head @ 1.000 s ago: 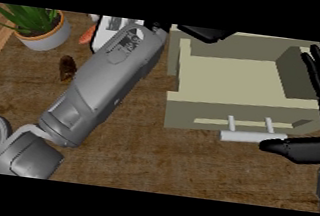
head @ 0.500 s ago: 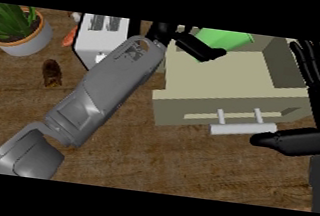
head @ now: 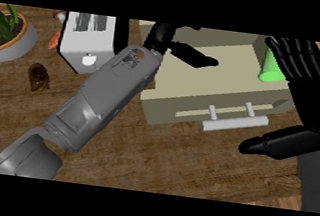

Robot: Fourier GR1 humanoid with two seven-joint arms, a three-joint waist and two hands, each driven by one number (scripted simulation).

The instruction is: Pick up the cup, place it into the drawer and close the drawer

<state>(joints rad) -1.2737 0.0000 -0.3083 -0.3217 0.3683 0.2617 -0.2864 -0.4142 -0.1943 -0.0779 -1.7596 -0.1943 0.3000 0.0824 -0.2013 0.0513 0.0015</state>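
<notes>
The green cup (head: 270, 69) shows at the right side of the beige drawer (head: 195, 86), partly hidden behind my right hand's fingers. The drawer is pulled out, its white handle (head: 236, 121) facing me. My left arm reaches up across the counter; its left hand (head: 172, 42) hovers over the drawer's far left corner, open and holding nothing. My right hand (head: 308, 80) stands at the right edge with fingers straight up, touching or just in front of the cup. Its thumb (head: 277, 143) points left below the handle.
A white toaster (head: 89, 41) stands left of the drawer. A potted plant (head: 1, 32) sits at the far left, with a small brown object (head: 40, 77) below it. Something orange (head: 55, 41) peeks out beside the toaster. The wooden counter (head: 179, 157) lies in front.
The green cup, earlier by my left hand's fingers at the drawer's back, now sits at the right beside my right hand. Toaster and drawer have shifted left in the view.
</notes>
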